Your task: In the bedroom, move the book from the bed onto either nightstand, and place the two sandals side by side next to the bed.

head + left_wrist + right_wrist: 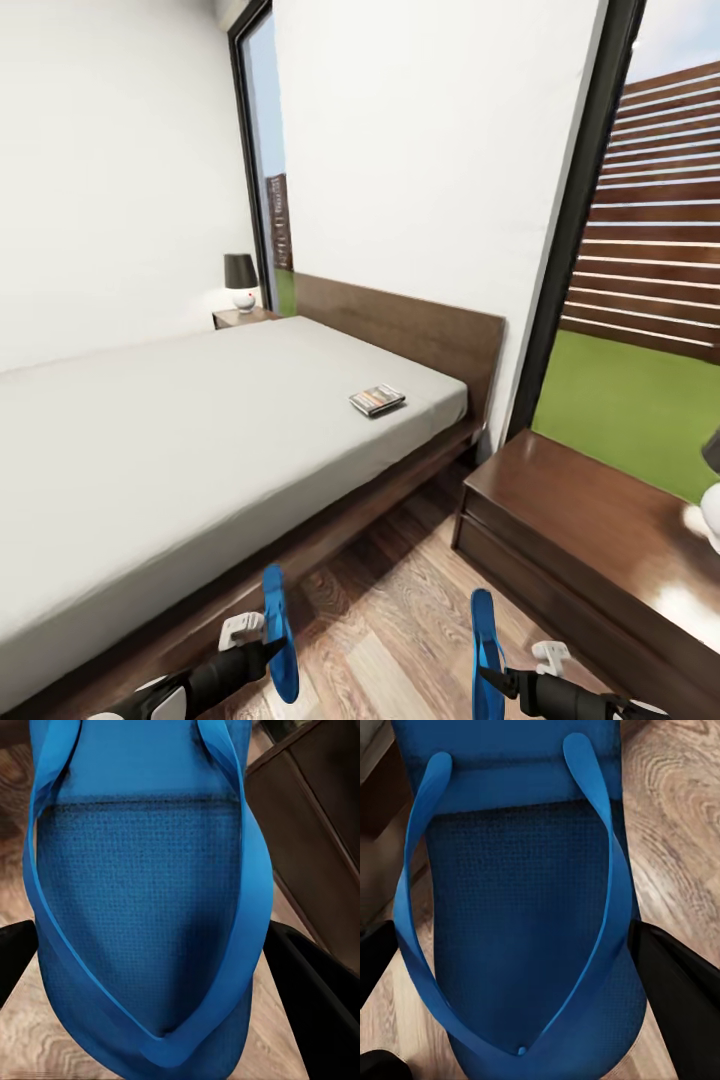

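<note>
In the head view the bed (200,430) with its off-white mattress runs along the left, and the book (377,400) lies on it near the headboard. Low in that view, each gripper holds a bright blue sandal on edge above the wood floor: my left gripper (262,650) is shut on one sandal (279,630), my right gripper (497,682) on the other sandal (486,645). The left wrist view shows its sandal (146,907) between black fingers (315,990); the right wrist view shows the same with its sandal (521,915). A nightstand (600,545) stands at the right.
A second nightstand (240,317) with a black-shaded lamp (241,281) stands at the bed's far side. Another lamp (708,500) sits on the near nightstand's right edge. Wood floor (390,610) lies between bed frame and near nightstand. Tall windows show grass and a fence.
</note>
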Robot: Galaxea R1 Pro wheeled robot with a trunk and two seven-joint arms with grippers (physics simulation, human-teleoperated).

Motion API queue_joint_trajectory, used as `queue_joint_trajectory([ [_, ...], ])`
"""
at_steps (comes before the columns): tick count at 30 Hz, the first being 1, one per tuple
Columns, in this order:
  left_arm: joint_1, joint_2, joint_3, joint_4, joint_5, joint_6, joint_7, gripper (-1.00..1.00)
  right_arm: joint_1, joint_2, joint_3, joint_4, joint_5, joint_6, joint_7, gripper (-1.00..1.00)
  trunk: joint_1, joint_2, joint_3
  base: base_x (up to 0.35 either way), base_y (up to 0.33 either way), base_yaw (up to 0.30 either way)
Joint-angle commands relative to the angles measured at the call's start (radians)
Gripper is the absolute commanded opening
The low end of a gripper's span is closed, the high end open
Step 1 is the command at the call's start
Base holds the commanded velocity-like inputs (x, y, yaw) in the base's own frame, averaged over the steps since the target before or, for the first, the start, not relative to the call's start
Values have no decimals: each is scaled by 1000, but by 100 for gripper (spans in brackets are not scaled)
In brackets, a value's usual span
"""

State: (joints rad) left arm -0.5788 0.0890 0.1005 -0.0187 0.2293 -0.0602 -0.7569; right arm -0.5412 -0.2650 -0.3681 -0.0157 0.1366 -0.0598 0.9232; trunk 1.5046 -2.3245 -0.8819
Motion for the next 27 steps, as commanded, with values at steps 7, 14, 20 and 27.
queue_joint_trajectory([
  [7,-1,0,7,2,-7,-4,-3,-100,0,0,-6,0,12,-6,2,-100,0,0,-1,-216,0,141],
  [14,0,0,7,2,-6,-4,-3,-100,0,0,-6,0,11,-6,2,-100,0,0,-1,-12,0,7],
  [20,-1,0,7,2,-6,-4,-3,-100,0,0,-6,0,11,-6,2,-100,0,0,-1,0,0,165],
  [27,-1,0,7,2,-7,-4,-3,-100,0,0,-6,0,11,-6,2,-100,0,0,-1,0,0,223],
])
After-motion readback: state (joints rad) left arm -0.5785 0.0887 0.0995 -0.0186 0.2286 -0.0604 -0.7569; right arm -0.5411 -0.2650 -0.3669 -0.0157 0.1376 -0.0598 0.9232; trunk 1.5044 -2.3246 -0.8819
